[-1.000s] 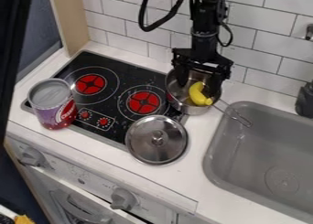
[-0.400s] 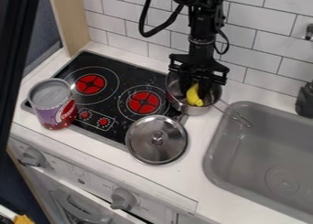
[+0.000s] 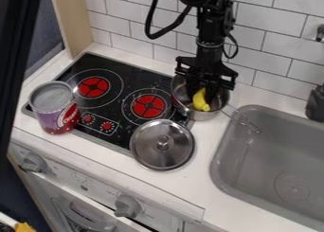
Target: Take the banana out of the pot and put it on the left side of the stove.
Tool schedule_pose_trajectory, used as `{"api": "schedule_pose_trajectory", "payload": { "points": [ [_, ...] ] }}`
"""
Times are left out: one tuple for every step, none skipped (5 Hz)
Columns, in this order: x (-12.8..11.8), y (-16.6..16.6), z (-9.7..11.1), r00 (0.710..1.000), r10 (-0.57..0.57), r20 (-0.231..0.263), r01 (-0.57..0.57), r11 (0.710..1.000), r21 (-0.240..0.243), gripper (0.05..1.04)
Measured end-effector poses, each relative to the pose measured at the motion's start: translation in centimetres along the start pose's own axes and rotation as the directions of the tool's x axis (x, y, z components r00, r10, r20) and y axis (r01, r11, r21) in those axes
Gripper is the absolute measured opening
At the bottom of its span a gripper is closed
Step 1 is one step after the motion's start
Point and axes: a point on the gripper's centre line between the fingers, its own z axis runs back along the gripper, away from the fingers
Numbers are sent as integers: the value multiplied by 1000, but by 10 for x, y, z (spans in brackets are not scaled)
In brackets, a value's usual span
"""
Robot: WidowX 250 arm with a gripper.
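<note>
The black gripper (image 3: 202, 92) hangs down into the metal pot (image 3: 183, 105), its two fingers shut on the yellow banana (image 3: 201, 102). The banana's lower end shows inside the pot, while its upper part is hidden between the fingers. The pot stands at the right edge of the black stove (image 3: 120, 91), with its wire handle pointing toward the sink. On the stove's left side is a red burner (image 3: 94, 87).
A large purple and red can (image 3: 56, 113) stands at the stove's left front. A metal lid (image 3: 162, 145) lies across the stove's front right edge. The grey sink (image 3: 265, 155) is at the right, and a tiled wall (image 3: 278, 51) rises behind the counter.
The gripper has moved slightly left and its fingers have come together on the banana. The banana has shifted a little left and sits more upright between them.
</note>
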Motion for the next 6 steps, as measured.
{"api": "schedule_pose_trajectory", "payload": {
  "points": [
    [2, -1, 29, 998, -49, 50, 50, 999, -13, 393],
    [-1, 12, 63, 994, -64, 85, 62, 998, 21, 393],
    [-11, 48, 98, 996, -33, 80, 24, 994, 106, 393],
    [-21, 98, 102, 999, 22, 40, -28, 987, 159, 393],
    [-29, 143, 102, 997, 74, 34, -79, 973, 215, 393],
    [-30, 177, 81, 995, 103, -1, -99, 962, 255, 393]
  ]
}}
